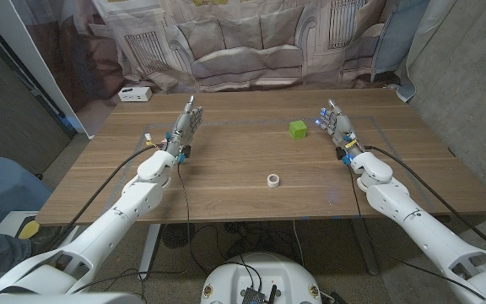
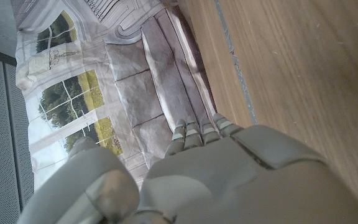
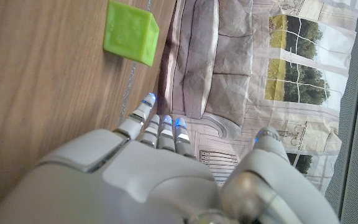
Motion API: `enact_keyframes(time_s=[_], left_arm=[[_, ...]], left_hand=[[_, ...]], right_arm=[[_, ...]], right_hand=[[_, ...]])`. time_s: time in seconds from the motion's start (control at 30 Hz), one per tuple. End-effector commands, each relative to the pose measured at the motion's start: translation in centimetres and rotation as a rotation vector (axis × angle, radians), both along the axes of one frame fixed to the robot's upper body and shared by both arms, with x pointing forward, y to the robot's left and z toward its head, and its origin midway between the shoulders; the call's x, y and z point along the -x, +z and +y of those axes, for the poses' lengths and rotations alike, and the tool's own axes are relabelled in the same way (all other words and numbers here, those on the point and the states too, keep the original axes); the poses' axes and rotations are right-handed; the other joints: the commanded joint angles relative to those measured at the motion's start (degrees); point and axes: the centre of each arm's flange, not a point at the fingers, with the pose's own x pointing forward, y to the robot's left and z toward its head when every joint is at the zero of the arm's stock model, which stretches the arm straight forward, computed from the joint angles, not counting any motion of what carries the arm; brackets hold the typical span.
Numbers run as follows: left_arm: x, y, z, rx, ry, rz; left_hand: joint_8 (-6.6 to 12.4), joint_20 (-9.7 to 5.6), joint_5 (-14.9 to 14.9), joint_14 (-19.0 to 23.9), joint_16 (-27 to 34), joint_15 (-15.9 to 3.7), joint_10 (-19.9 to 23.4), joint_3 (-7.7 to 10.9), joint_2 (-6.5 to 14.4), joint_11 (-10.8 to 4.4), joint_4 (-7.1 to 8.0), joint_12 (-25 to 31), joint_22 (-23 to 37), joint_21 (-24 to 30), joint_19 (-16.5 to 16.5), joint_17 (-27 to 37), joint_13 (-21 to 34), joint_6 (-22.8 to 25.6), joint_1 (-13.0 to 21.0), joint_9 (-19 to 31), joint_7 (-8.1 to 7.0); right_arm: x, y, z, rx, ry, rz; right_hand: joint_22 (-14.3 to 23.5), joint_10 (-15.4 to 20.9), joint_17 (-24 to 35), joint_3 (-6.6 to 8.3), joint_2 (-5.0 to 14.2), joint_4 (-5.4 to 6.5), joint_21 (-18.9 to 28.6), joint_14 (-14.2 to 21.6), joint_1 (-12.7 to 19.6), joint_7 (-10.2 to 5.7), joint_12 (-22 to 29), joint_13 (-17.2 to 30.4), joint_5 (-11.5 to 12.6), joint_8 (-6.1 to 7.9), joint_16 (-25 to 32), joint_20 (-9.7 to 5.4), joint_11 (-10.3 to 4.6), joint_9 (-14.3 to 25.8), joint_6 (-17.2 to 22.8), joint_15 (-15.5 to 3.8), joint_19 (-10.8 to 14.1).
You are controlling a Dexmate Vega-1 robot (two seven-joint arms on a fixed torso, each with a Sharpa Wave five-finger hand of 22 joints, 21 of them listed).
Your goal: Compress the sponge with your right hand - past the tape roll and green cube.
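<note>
A green cube [image 1: 298, 128] sits on the wooden table [image 1: 243, 169], right of the middle; the right wrist view has the green cube [image 3: 130, 32] ahead of my fingers. A small white tape roll [image 1: 272, 180] lies nearer the front edge, near the middle. My right hand [image 1: 336, 123] is to the right of the cube, clear of it, fingers stretched out and holding nothing; the same right hand [image 3: 166, 174] points toward the backdrop. My left hand [image 1: 186, 127] is at the table's left side, fingers also straight and empty, seen from behind as the left hand [image 2: 197, 180].
A cloth backdrop [image 1: 243, 42] printed with a sofa and windows hangs behind the table's far edge. A small white box [image 1: 133, 94] sits on the far left corner. Bare wood lies between my left hand and the green cube and around the tape roll.
</note>
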Motion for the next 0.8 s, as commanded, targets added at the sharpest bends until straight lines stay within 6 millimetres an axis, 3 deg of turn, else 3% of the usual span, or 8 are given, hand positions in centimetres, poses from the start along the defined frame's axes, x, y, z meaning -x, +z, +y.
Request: enact_keyframes(time_s=[0.03, 0.47, 0.8], left_arm=[[1.1, 0.8, -0.2, -0.016, 0.021, -0.027], [2.9, 1.5, 0.9, -0.074, 0.063, -0.066], [2.9, 0.5, -0.5, -0.010, 0.027, -0.067]], left_hand=[[0.45, 0.86, 0.28, 0.29, 0.49, 0.46, 0.37, 0.05, 0.06, 0.31, 0.19, 0.34, 0.23, 0.34, 0.09, 0.25, 0.21, 0.38, 0.59, 0.13, 0.24], [1.00, 1.73, -0.10, 4.05, 1.36, 0.59, 3.84, 0.04, 0.29, 0.51, -0.46, 1.53, 0.21, 1.38, 3.52, 0.24, 0.23, 2.46, 1.45, 0.16, 0.36], [1.01, 2.27, -0.38, 6.33, 1.63, 0.63, 5.83, 0.13, 0.52, 0.97, -0.95, 2.06, 0.18, 1.97, 6.24, 0.24, 0.26, 3.42, 2.15, 0.19, 0.42]], right_arm=[[0.4, -0.5, -0.9, -0.007, 0.016, -0.026], [2.3, 0.4, -1.3, 0.034, 0.020, -0.101], [3.7, 0.5, -2.2, 0.063, 0.026, -0.138]], right_hand=[[0.08, 0.20, 0.25, 0.40, 0.23, -0.05, 0.29, 0.30, 0.62, 0.08, 0.24, 0.14, 0.40, 0.34, 0.28, 0.01, 0.30, 0.16, 0.55, 0.34, 0.68], [0.07, 1.05, 0.07, 0.49, 0.38, -0.30, 0.46, 1.13, 0.99, -0.16, 0.48, 0.12, 0.41, 0.52, 0.51, 0.07, 0.28, 0.17, 1.21, 0.18, 1.59], [0.07, 2.17, -0.08, 0.57, 0.70, -0.48, 0.50, 1.89, 1.28, 0.33, 0.74, 0.12, 0.38, 1.22, 0.67, 0.05, 0.60, 0.25, 3.35, 0.26, 2.43]])
